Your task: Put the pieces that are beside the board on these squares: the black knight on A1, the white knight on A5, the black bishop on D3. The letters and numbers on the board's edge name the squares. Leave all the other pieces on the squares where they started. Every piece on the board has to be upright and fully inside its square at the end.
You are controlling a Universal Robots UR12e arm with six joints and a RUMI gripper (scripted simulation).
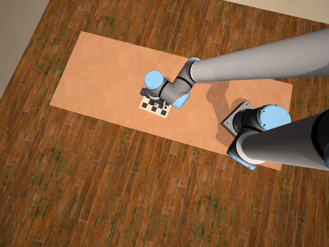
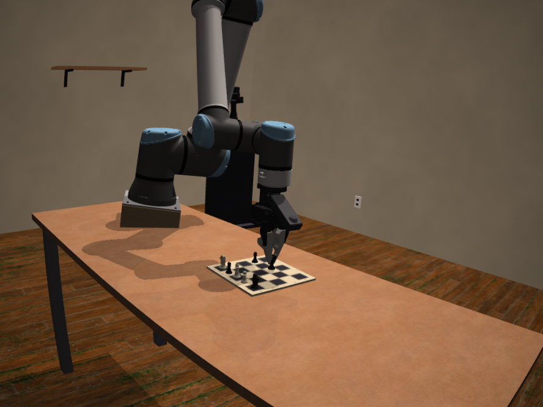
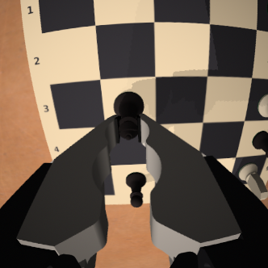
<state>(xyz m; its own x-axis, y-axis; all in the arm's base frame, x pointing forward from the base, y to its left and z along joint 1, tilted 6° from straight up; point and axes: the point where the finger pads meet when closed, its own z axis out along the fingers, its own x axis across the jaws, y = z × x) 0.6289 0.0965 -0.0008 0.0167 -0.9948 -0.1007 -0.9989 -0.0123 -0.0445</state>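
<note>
Your arm (image 1: 183, 83) (image 2: 211, 61) reaches over the chessboard (image 1: 153, 112) (image 2: 285, 286) (image 3: 35, 86), wrist pointing down. On the board, you have the black knight (image 2: 255, 281) at A1 and the white knight (image 2: 222, 261) (image 3: 253, 182) at A5 — both upright. Your gripper (image 1: 156, 104) (image 2: 272, 260) (image 3: 128, 117) is nearly closed, pinching the upright black bishop (image 2: 271, 264) (image 3: 128, 105) at the board's D3 square — you can't tell whether its base touches. A black pawn (image 1: 165, 107) (image 2: 254, 257) (image 3: 136, 183) stands on the board's D5.

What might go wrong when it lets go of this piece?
The black bishop might tip or shift off D3 if the gripper opens before the base is seated; contact is hard to confirm. The opening fingers or a sideways retreat might also clip the black pawn on D5.
</note>
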